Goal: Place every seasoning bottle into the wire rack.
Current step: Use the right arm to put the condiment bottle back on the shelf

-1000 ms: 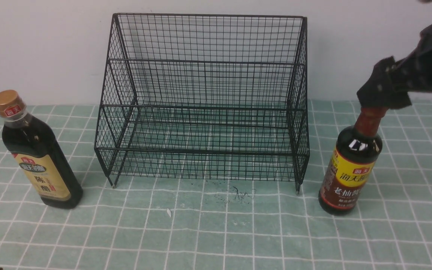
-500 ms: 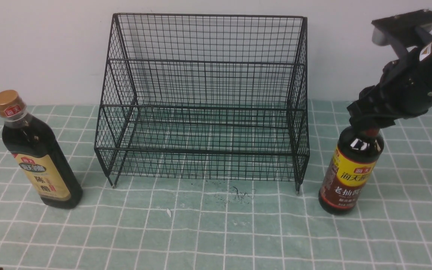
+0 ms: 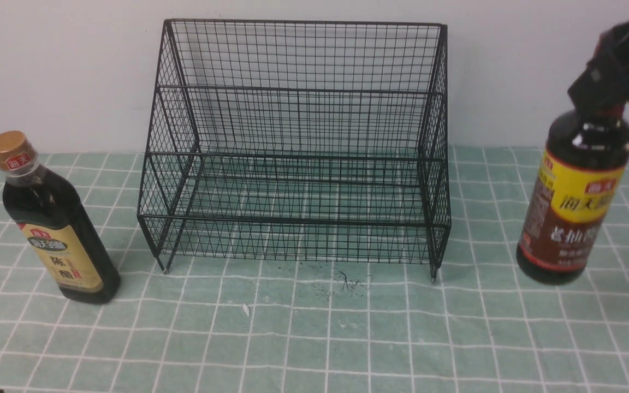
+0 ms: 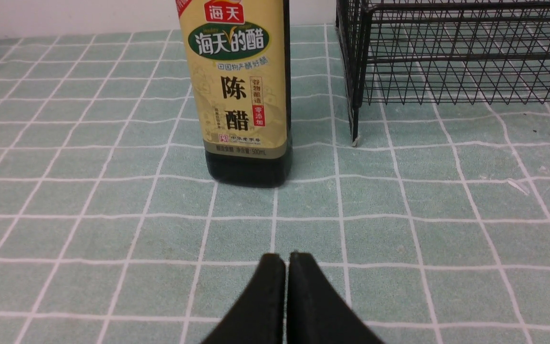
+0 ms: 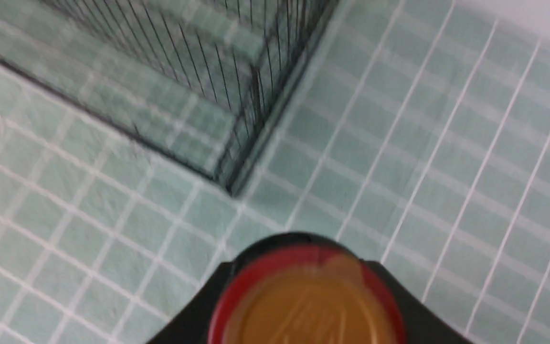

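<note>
Right gripper was clenched on the neck of the round bottle, right under its cap. The bottle hung upright straight below the claw, off the right end of the wire rack, outside it and apart from it. Its base was clear of the cloth. In the right wrist view the cap sat between the two black fingers, gold-brown top with a red rim, embossing too blurred to read, and a rack corner showed beyond it. The left gripper was closed on nothing, tips pressed together, low over the green checked tablecloth. The squarish bottle stood upright on the cloth directly ahead of that claw, apart from it, and beside the rack's left front leg, not touching it and not inside it. Writing on the squarish bottle: gold cap, red "海天" tag at the neck, and a beige label with a red "海天" badge, "海天的醋" on a green oval, large "陈醋", and small print ending in "500mL". Round bottle: yellow band with a small red "海天" badge, larger "海天" below it with a further character cut off by the curve, and "老抽" on the brown part. The lines under that were too small to read.
</note>
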You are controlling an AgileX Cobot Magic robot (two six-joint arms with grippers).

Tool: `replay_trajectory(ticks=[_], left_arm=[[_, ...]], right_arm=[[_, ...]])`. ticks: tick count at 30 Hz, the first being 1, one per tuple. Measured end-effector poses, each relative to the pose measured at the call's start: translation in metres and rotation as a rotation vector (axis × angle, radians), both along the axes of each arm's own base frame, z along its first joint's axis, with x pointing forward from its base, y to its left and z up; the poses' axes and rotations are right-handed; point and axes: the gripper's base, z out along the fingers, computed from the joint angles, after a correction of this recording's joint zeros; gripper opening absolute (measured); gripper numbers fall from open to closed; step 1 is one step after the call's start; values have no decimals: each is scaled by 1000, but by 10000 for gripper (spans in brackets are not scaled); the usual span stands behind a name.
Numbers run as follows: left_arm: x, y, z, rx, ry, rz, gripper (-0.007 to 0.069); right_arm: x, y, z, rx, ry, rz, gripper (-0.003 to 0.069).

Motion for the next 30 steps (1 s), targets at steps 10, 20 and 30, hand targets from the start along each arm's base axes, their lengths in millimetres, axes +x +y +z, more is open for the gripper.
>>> replay_trajectory(ticks=[10,20,30], left_arm=[[0,0,0,0,0,0,-10],[0,0,0,0,0,0,-10],[0,0,0,0,0,0,-10]], right_arm=[[32,25,49,161,-153,140,281],[103,44,24,197,-190,136,281],[151,58,-29,214,-114,138,281]])
